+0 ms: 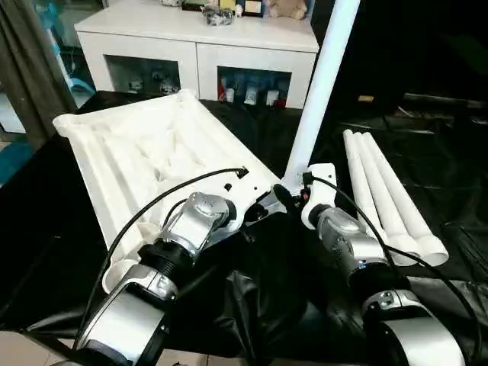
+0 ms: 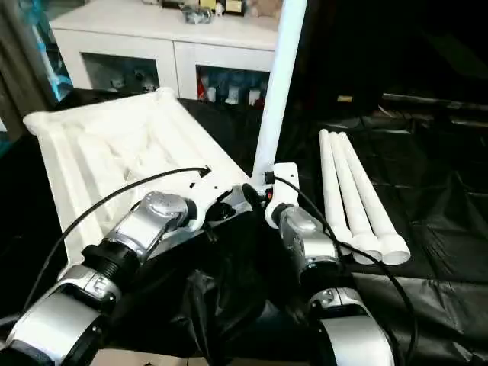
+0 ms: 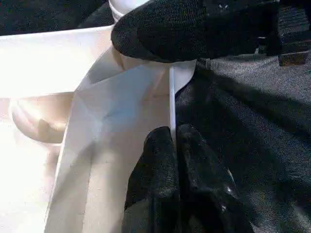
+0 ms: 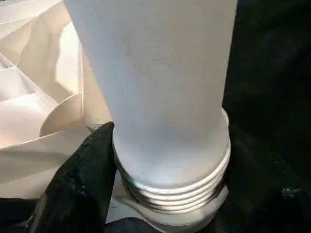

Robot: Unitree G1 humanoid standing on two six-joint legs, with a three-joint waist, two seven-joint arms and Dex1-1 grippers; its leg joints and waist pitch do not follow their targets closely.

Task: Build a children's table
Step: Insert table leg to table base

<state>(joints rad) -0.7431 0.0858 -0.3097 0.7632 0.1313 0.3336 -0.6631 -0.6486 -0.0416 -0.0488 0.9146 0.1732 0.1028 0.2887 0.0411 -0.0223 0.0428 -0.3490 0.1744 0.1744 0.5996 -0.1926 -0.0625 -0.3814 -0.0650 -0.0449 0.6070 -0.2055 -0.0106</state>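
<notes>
The white tabletop [image 1: 145, 152] lies upside down on the black-covered surface, ribbed underside up. One white leg [image 1: 320, 84] stands upright in its near right corner socket, its threaded base [image 4: 175, 179] sitting just above the socket. My right gripper [image 1: 291, 192] is closed around that base, with one black finger [image 4: 82, 179] pressed against the threads. My left gripper [image 3: 175, 141] is shut on the tabletop's thin rim right beside that corner. Three more legs [image 1: 389, 198] lie side by side to the right.
A white cabinet [image 1: 198, 38] with glass doors and small items on top stands behind the work surface. Wrinkled black sheeting [image 1: 267, 305] covers the surface between my forearms. A dark curtain [image 1: 27, 69] hangs at the far left.
</notes>
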